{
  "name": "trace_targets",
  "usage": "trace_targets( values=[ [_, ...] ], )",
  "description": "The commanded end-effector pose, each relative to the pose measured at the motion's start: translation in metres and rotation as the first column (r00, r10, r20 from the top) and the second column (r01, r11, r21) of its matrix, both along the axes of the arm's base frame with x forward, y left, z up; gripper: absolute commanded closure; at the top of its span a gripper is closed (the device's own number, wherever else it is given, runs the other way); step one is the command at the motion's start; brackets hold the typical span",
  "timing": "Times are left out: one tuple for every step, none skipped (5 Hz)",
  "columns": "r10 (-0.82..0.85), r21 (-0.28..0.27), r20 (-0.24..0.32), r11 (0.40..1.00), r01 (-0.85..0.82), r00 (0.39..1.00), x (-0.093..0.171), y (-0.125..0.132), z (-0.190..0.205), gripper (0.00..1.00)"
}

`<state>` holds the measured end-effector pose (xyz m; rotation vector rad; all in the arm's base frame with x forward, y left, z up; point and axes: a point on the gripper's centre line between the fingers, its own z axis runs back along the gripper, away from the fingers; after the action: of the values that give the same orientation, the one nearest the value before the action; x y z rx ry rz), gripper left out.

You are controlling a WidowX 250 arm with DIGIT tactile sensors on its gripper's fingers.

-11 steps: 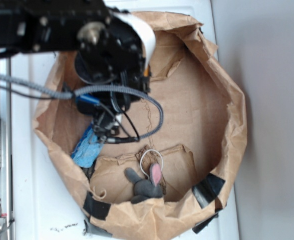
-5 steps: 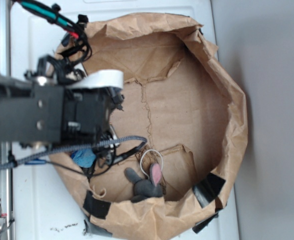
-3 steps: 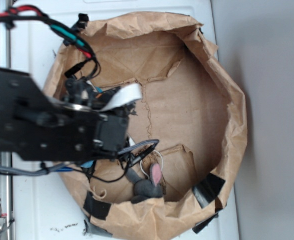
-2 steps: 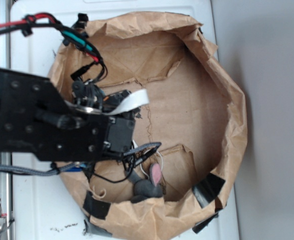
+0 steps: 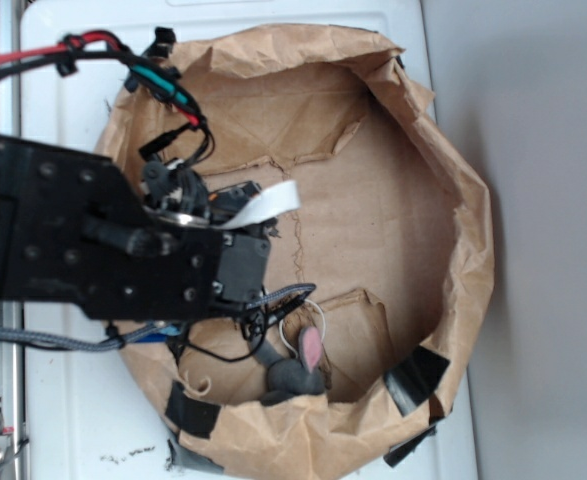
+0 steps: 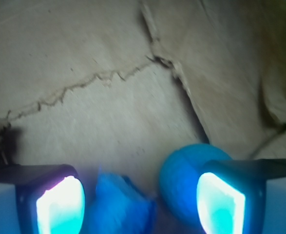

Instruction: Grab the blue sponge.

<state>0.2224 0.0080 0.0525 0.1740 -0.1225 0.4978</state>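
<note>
In the wrist view the gripper (image 6: pixel 138 204) stands wide apart, its two pads lit at either lower corner, holding nothing. The blue sponge (image 6: pixel 118 207) lies between them, nearer the left pad, on the brown paper (image 6: pixel 108 107). A rounder blue disc (image 6: pixel 184 178) sits just beside it, partly behind the right pad. From outside, the arm (image 5: pixel 103 250) hides the sponge; a grey toy mouse (image 5: pixel 293 370) lies near.

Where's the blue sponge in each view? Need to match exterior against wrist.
Exterior: the blue sponge is mostly hidden under the arm; only a blue sliver shows by the bag's lower-left wall.
Wrist: the sponge is at bottom centre, crumpled, between the fingers of the open end effector, left of the teal round disc.
Shared landmark: the brown paper bag, its creased, torn floor visible in both.
</note>
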Motion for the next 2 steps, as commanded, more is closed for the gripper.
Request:
trace_targets(
  values=[
    [-0.030,-0.039,-0.034,0.999,0.029,0.999,-0.0026,-0.0089,0.0091,0.00],
    [-0.135,-0.095,-0.099,0.987,0.125,0.986,0.0011,-0.0174,0.0000,0.00]
  ],
)
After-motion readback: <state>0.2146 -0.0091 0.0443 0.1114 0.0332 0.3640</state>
